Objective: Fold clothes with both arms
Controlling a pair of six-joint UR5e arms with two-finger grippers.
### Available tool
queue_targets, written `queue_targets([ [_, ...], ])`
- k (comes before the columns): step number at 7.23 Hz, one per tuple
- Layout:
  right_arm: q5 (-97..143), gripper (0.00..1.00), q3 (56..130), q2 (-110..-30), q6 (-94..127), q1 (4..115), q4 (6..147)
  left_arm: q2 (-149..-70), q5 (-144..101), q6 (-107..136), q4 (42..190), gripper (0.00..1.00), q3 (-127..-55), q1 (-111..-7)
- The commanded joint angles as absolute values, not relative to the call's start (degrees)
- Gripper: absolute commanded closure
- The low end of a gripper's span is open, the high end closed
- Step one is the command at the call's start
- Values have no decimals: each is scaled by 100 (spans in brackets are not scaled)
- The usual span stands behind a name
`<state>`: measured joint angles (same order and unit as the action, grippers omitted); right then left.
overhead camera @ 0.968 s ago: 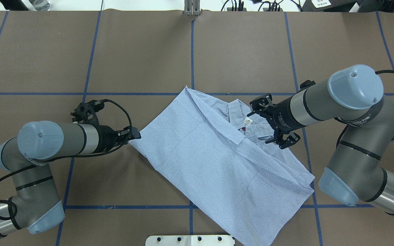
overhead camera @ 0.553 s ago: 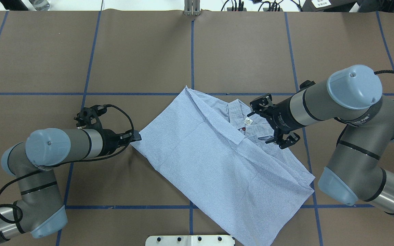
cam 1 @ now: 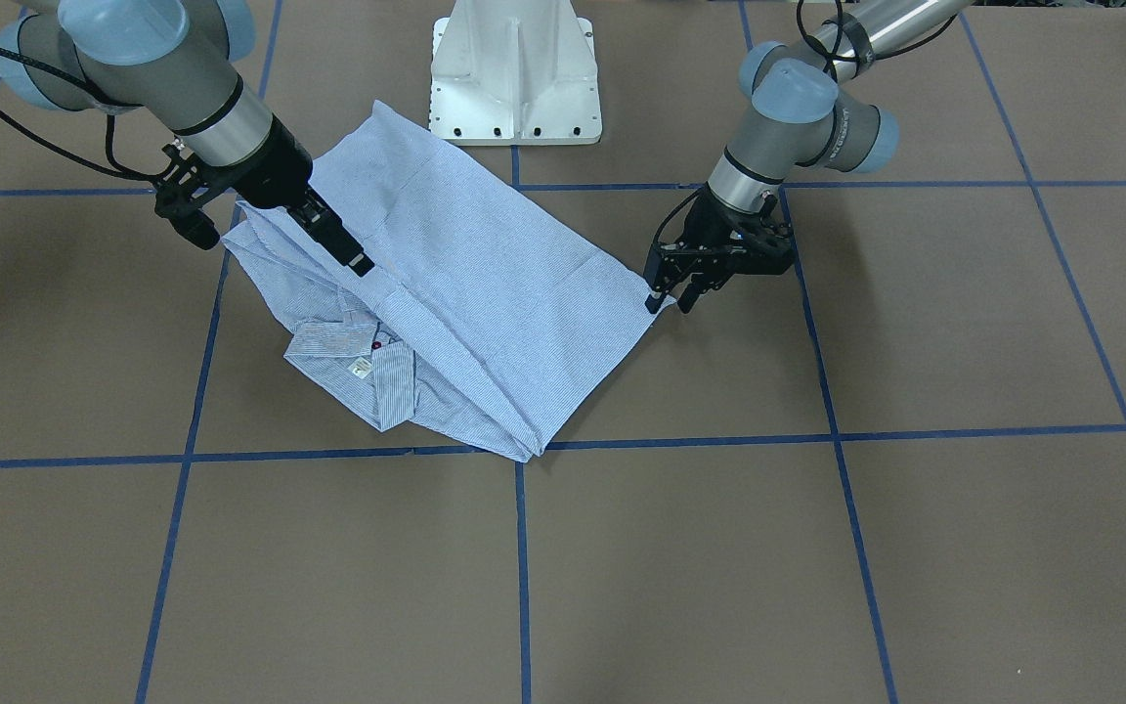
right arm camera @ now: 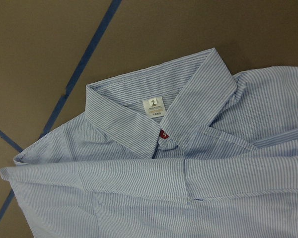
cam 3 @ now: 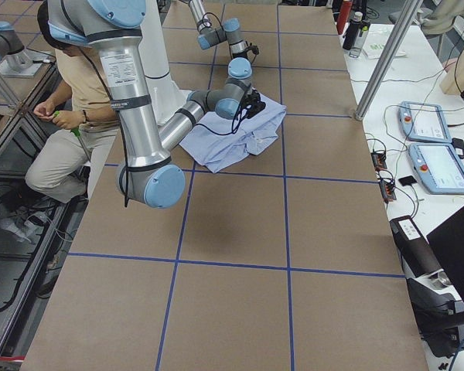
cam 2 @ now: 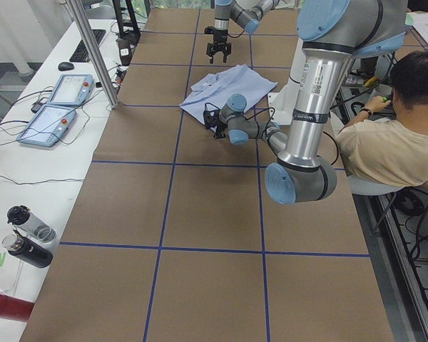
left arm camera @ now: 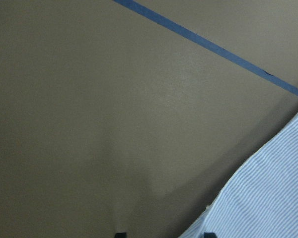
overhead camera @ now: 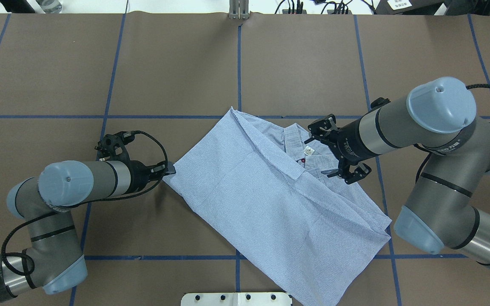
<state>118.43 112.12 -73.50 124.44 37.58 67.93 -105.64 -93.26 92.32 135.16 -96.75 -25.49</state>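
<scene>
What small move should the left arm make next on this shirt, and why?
Probably ease the left gripper forward onto the shirt's corner before closing. In its wrist view the fingers stand apart over table, the corner reaching only one of them. The right gripper hangs open near the collar.

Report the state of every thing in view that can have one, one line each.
shirt: lying on the table, partly folded, one side laid over the front.
collar: uncovered, turned up so the neck label shows.
left gripper: open, low at the shirt's corner.
right gripper: wide open, over the shirt beside the collar, holding nothing.
</scene>
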Motion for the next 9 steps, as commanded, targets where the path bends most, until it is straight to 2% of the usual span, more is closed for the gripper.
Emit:
queue_targets([
  [1, 11848, 0, 11215, -7356, 12445, 3770, 6794, -10626, -9325, 9263, 13518, 70, -9650, -2549],
  [2, 11848, 0, 11224, -7356, 12445, 3779, 6794, -10617, -9325, 9264, 13518, 100, -9659, -2549],
  [4, 11935, 0, 11232, -7356, 12445, 3823, 6794, -10574, -9369, 9246, 13500, 100, -9851, -2575],
  [6, 11962, 0, 11232, -7356, 12445, 3850, 6794, -10678, -9343, 8828, 13465, 100, -9670, -2863],
  [7, 11962, 0, 11232, -7356, 12445, 3867, 6794, -11183, -9378, 8424, 13465, 100, -9198, -3448],
  [9, 11971, 0, 11241, -7356, 12445, 3902, 6794, -12571, -9569, 8263, 13544, 100, -7391, -4154],
])
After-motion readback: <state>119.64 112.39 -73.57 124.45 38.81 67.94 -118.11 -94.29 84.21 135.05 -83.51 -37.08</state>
